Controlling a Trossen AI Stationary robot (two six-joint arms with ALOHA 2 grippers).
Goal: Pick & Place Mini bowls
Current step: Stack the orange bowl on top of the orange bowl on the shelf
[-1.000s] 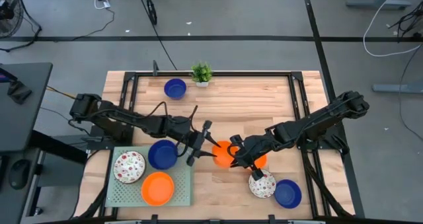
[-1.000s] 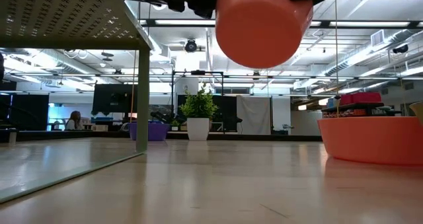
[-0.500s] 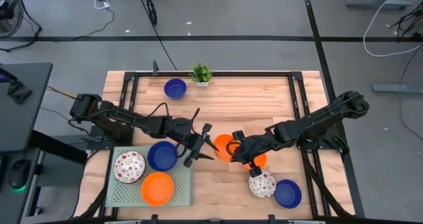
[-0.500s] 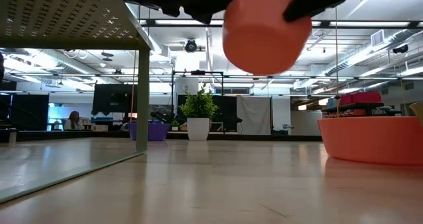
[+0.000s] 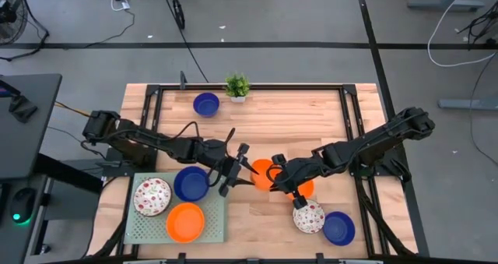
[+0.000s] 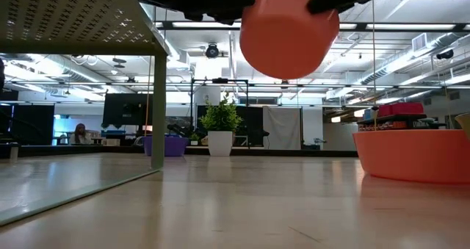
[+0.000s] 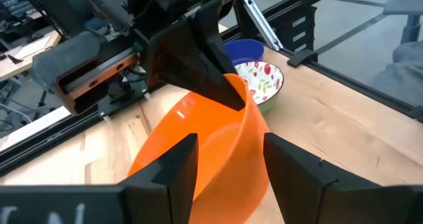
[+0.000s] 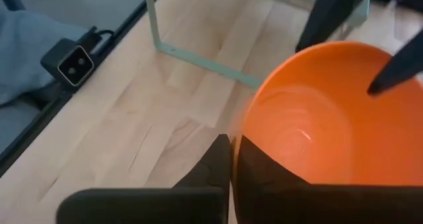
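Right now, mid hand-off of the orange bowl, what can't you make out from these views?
- High view: whether the left gripper touches the held orange bowl; too small to tell.
- Low view: both grippers cut off by the top edge above the bowl.
- High view: second orange bowl mostly hidden under the right gripper.
- Low view: tray contents hidden behind the tray's wall.

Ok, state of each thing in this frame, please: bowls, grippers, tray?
Held orange bowl: lifted off the table, between both grippers.
Right gripper: shut on its rim.
Left gripper: open around the opposite rim.
Tray: holds three bowls.
Speckled bowl: on table.
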